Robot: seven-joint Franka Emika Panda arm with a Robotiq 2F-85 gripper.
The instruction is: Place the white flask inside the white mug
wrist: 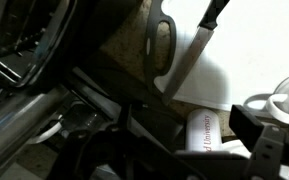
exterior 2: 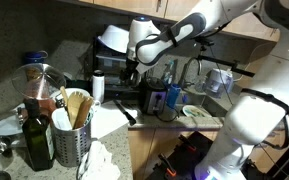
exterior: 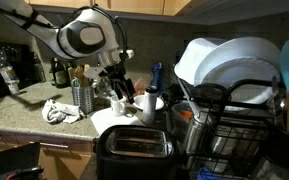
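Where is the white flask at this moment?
In an exterior view the white flask stands upright just left of the tool. In the wrist view it is close ahead, left of the white mug.

Speckled stone counter with kitchen things.
In an exterior view the counter (exterior: 9,122) fills the lower left. On it are 1 crumpled white cloth (exterior: 56,110), 1 perforated metal cup (exterior: 82,96) and 1 white cutting board (exterior: 106,122). 1 black toaster (exterior: 134,150) stands at lower centre and 1 dish rack (exterior: 234,115) at the right.
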